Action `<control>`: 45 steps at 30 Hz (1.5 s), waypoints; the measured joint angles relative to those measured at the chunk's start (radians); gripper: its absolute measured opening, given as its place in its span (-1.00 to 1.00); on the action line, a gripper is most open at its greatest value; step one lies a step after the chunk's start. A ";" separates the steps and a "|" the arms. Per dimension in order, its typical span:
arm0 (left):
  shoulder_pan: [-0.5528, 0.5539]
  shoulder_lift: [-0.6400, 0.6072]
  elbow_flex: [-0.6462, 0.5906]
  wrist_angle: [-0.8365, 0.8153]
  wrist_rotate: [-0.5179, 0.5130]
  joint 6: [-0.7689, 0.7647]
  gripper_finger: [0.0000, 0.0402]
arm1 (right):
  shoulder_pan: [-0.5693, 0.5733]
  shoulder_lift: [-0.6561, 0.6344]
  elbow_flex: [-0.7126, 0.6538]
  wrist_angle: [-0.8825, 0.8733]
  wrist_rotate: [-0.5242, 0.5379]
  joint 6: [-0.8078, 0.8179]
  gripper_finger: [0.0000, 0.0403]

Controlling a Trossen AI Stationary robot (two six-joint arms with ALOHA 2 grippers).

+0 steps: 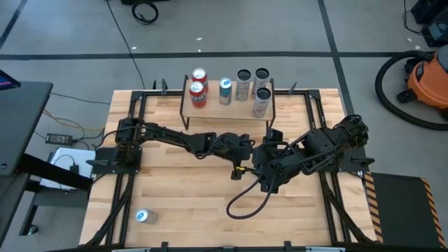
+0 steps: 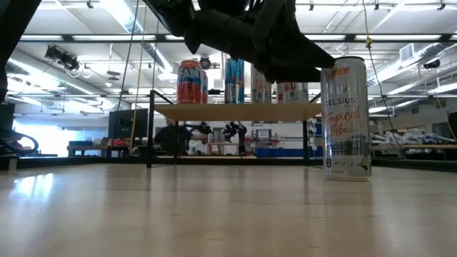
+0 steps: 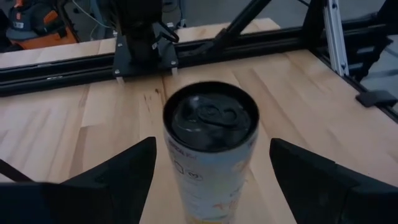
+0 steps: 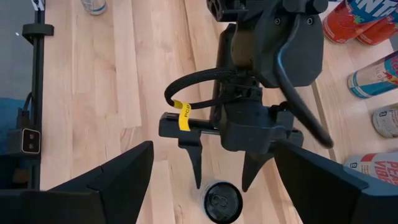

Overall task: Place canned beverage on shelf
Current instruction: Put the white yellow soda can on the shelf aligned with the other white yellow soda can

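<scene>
A tall white can with a black top stands upright on the table; it also shows in the low view and, by its top, in the right wrist view. My left gripper is open and level with the can. Its fingers stand one on each side of the can, with a gap on both sides. From above, the left gripper has its tips at the can's near side. My right gripper hangs open high above both, tilted downward, with nothing between its fingers. The shelf stands at the table's far edge.
Several cans stand on the shelf board: two red, one blue, and white ones. A further can stands on the table near its front left corner. Black frame rails run along the table's sides.
</scene>
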 joint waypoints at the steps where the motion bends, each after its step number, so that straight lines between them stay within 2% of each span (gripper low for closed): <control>1: 0.001 0.000 0.000 0.006 0.000 -0.006 0.57 | 0.000 0.000 0.000 0.000 0.000 0.000 0.70; 9: -0.001 0.000 0.000 0.018 0.004 -0.024 0.57 | 0.000 0.000 0.000 0.004 0.000 0.000 0.70; 14: 0.000 0.009 0.002 0.042 0.050 -0.051 0.57 | 0.000 0.000 0.000 0.004 0.000 0.000 0.70; 45: 0.006 0.077 0.006 0.135 0.039 -0.053 0.57 | 0.000 0.000 0.000 0.009 0.000 -0.008 0.70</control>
